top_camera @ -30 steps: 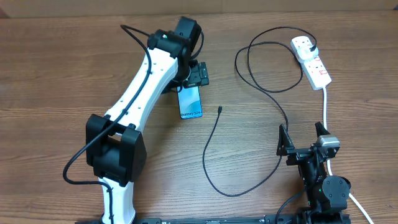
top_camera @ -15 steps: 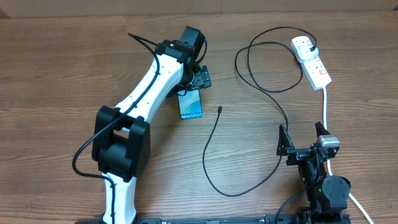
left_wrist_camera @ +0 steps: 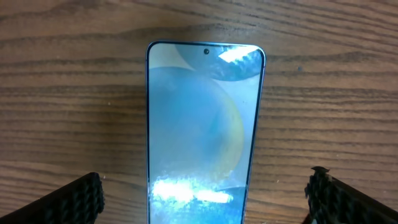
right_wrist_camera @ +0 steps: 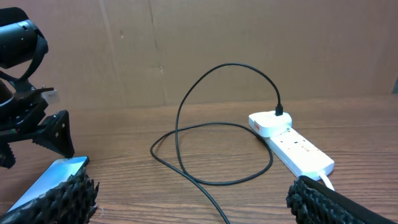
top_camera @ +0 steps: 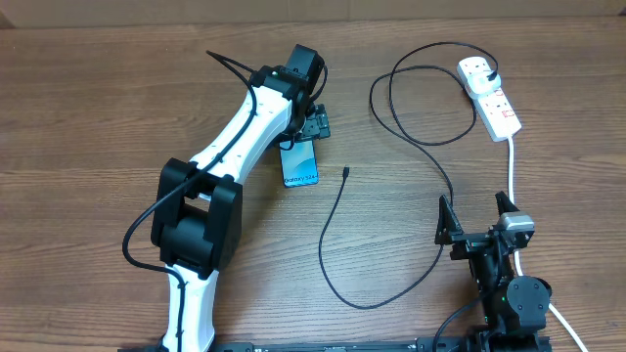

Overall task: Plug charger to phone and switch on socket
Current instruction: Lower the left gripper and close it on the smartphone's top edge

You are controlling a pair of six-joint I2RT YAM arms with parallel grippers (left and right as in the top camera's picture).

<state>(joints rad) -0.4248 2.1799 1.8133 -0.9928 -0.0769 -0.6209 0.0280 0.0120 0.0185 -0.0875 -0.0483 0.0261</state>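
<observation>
The phone point(top_camera: 299, 164) lies flat on the wooden table, blue screen up; it fills the middle of the left wrist view point(left_wrist_camera: 202, 124). My left gripper point(top_camera: 303, 137) is open and hovers over the phone's far end, with one finger on each side and not touching it point(left_wrist_camera: 202, 202). The charger's black cable point(top_camera: 328, 235) runs from its plug in the socket point(top_camera: 492, 96) through loops to its connector tip point(top_camera: 346, 173), which lies loose to the right of the phone. My right gripper point(top_camera: 476, 223) is open and empty at the front right point(right_wrist_camera: 199, 205).
The socket's thick white cord point(top_camera: 514, 166) runs toward the front edge beside my right arm. In the right wrist view the socket point(right_wrist_camera: 292, 143), the cable loops point(right_wrist_camera: 186, 118) and the phone's edge point(right_wrist_camera: 50, 177) lie ahead, with a cardboard wall point(right_wrist_camera: 217, 37) behind the table.
My left arm's elbow has swung to the right while its gripper stayed over the phone's far end. The phone, cable and right arm have not moved.
</observation>
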